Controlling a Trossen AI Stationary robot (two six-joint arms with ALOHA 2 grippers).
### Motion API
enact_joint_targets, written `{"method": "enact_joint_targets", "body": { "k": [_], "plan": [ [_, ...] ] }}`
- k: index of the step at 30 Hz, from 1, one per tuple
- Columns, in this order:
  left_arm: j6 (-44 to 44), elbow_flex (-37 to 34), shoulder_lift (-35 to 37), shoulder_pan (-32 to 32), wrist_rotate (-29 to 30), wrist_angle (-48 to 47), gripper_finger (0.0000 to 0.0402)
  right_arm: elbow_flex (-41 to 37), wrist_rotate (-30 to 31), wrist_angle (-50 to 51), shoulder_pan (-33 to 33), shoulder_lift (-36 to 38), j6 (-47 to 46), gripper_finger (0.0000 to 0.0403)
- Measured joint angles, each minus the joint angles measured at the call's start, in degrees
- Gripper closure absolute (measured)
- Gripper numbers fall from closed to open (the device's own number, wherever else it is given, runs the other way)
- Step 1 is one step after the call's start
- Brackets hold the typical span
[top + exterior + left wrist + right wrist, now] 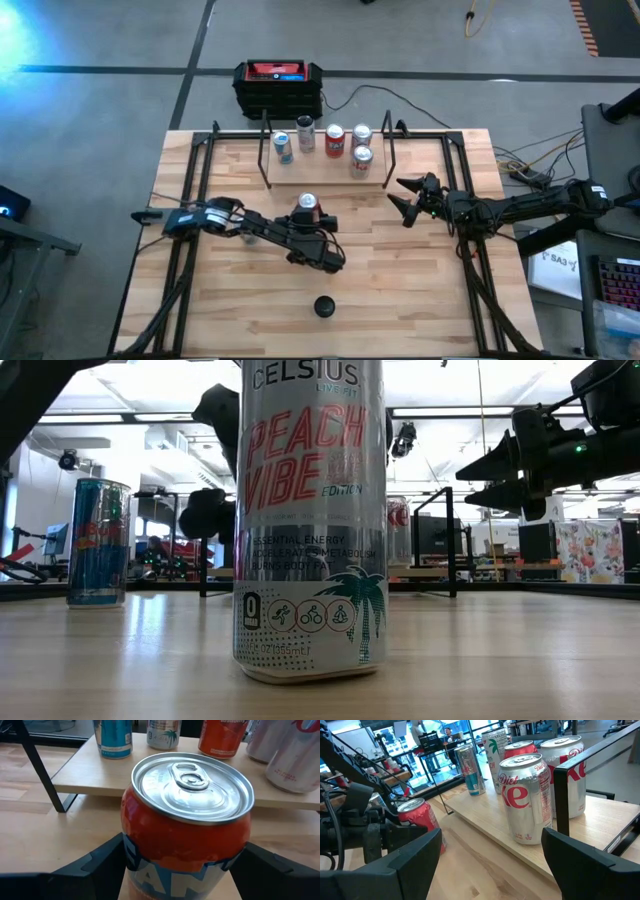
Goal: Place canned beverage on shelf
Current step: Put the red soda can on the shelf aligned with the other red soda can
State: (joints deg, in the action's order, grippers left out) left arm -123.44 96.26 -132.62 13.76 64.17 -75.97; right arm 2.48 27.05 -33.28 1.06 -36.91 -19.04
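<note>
The orange aluminium soda can with a silver pull-tab lid stands upright on the slatted light-wood tabletop, just in front of the small light-wood plank shelf with black rod uprights. The left gripper has a dark finger on each side of the can; they press it. The right gripper hovers with fingers apart beside the shelf's end. Grey floor surrounds the table.

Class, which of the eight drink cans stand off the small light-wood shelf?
The orange soda can, standing on the slatted tabletop between the left gripper's fingers, and a Red Bull can and a Celsius can, also on the tabletop; the other five stand on the shelf.
</note>
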Motion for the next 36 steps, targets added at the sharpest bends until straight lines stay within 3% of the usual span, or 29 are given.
{"method": "enact_joint_targets", "body": {
  "k": [8,14,23,30,36],
  "plan": [
    [0.2,5.9,0.0,0.2,0.4,-5.2,0.0122,0.0,0.0,0.0,0.0,0.0,0.0,0.0076],
    [6.0,10.2,0.2,-0.9,2.6,-5.5,0.0122,0.0,0.0,0.0,0.0,0.0,0.0,0.0076],
    [15.4,14.9,0.2,-4.0,7.8,1.4,0.0122,0.0,0.0,0.0,0.0,0.0,0.0,0.0076],
    [28.3,17.8,0.2,-7.3,7.4,8.2,0.0122,0.0,0.0,0.0,0.0,0.0,0.0,0.0076],
    [32.8,18.1,0.2,-9.6,5.3,13.5,0.0121,0.0,0.0,0.0,0.0,0.0,0.0,0.0076]
  ]
}}
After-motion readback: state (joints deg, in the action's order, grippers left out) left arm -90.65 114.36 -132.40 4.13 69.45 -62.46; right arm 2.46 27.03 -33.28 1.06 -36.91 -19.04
